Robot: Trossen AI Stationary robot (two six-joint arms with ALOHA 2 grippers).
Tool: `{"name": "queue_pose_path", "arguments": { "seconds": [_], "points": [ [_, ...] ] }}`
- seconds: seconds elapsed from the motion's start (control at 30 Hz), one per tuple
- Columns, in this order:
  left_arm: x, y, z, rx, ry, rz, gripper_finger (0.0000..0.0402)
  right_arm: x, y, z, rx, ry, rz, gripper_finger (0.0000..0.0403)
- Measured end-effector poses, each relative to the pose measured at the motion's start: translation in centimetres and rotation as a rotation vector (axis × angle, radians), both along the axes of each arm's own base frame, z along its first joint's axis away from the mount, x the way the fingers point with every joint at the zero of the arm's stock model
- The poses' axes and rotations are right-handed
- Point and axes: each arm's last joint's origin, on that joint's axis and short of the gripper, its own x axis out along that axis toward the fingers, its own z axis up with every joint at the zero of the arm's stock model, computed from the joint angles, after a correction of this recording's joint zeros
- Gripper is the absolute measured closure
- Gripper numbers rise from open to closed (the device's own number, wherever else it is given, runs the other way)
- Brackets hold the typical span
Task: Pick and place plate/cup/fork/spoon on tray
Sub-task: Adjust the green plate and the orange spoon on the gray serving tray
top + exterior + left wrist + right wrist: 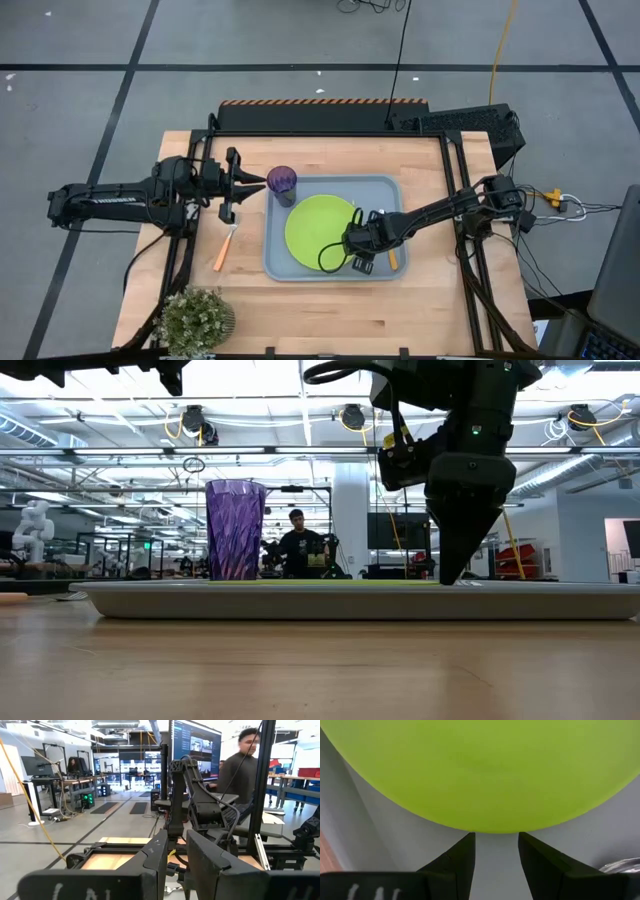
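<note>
A pale wooden worktop (420, 300) carries the grey-blue tray (275, 262) at its centre. The lime-green plate (318, 226) lies flat in the tray, and the purple cup (282, 184) stands upright at the tray's 11 o'clock corner. The right hand (352, 243) hangs over the plate's 4 o'clock edge, fingers (461, 859) spread with nothing between them. The left hand (262, 184) hovers high above the worktop, well above the cup's level, fingers narrowly apart. An orange-handled utensil (222, 252) lies on the worktop off the tray's 9 o'clock side; another orange handle (392, 258) rests inside the tray at 4 o'clock.
</note>
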Motion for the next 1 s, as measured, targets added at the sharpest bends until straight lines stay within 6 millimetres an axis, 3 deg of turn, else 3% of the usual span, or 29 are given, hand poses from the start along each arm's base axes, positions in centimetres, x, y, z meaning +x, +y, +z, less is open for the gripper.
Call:
{"name": "queue_pose_path", "arguments": {
  "seconds": [0.7, 1.0],
  "points": [
    [0.0, 0.0, 0.0, -0.004, 0.004, -0.004, 0.0327, -0.6, 0.0, -0.1, 0.028, 0.066, -0.047, 0.0259],
    [0.0, 0.0, -0.1, -0.004, 0.005, -0.005, 0.0327, -1.0, 0.8, 0.8, 0.060, 0.041, -0.049, 0.0259]
  ]
}}
